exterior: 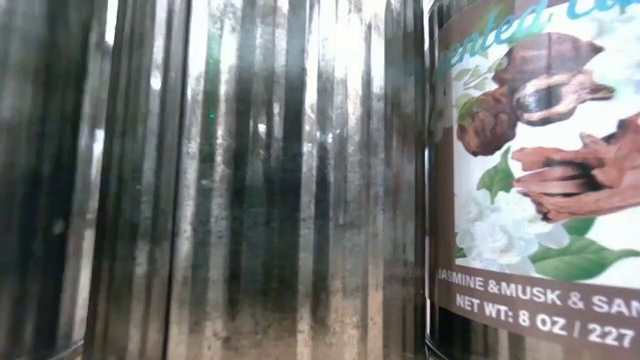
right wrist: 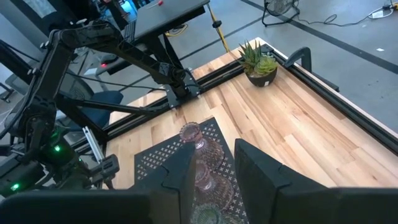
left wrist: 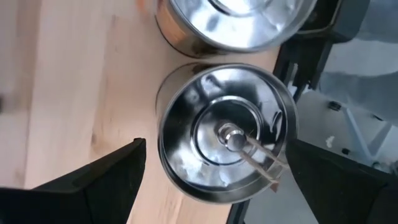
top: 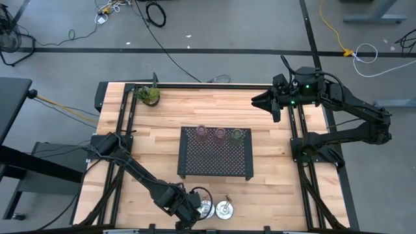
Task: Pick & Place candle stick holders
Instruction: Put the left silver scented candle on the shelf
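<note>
Three tinted glass holders, pink (top: 201,133), pink (top: 220,134) and green (top: 237,136), stand upright on the black perforated tray (top: 195,162). Two silver dishes (top: 205,208) (top: 225,209) sit on the wood at the table's near edge; a third is not in view. My left gripper (top: 190,211) is open over the left dish (left wrist: 227,134), one finger (left wrist: 99,183) on either side of it. The other dish (left wrist: 236,25) lies just beyond. My right gripper (top: 260,101) is open and empty above the table's far right part, and also shows in the right wrist view (right wrist: 214,168). My left gripper comes at the dish from above, its fingers on opposite sides of the round rim. One finger (left wrist: 329,180) stands right at the rim (left wrist: 293,134); I cannot tell whether it touches. The other stands a little apart. The dish rests flat on the table.
A small potted plant (top: 148,95) stands at the far left corner. Dark frame rails (top: 296,136) run along both sides of the table. The low view is filled by a shiny ribbed metal surface (exterior: 250,180) and a labelled candle jar (exterior: 540,170) close to the camera.
</note>
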